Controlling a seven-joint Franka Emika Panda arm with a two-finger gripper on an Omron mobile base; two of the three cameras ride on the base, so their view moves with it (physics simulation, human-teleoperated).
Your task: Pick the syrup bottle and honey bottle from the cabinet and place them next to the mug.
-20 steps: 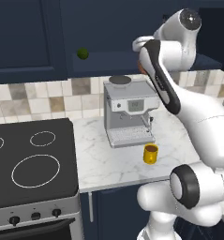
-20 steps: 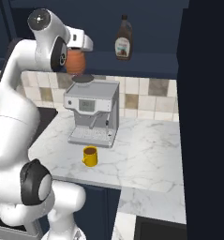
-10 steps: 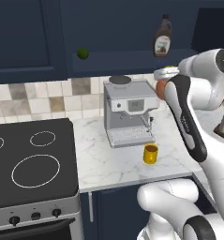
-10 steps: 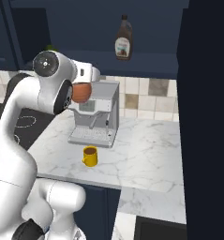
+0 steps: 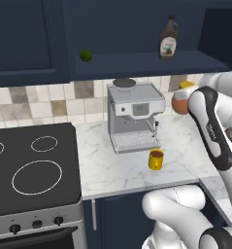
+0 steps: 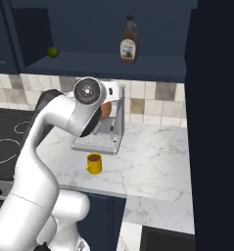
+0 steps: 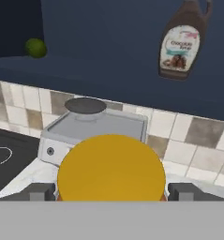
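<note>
Orange, ribbed and squat: the honey bottle [image 7: 111, 166] sits clamped in the pincer [image 7: 111, 192], a dark fingertip [image 7: 38, 191] pressed to either side of it just under the yellow-orange lid. Carried in the air, to the right of the coffee machine [image 5: 134, 116] and above the worktop [image 5: 132, 165]; held upright, presumably so it can be set down on its base.

Syrup bottle [image 5: 168, 44]: dark brown, pale label, upright on the shelf of the cabinet [image 5: 146, 61], above and to the right of the coffee machine. Not yet collected.

Mug [image 5: 156, 159]: yellow, dark inside, upright on the marble worktop just in front of the coffee machine, towards its right corner. Bare marble lies to its right, the likely spot for both bottles.

Lime [image 5: 85, 55]: small, green, on the same cabinet shelf, above and to the left of the coffee machine. Not part of the job.

Stove [image 5: 25, 170]: black hob, left of the coffee machine.

Judged status: first of two bottles in transit; lowering beside the mug remains, then the syrup bottle.
</note>
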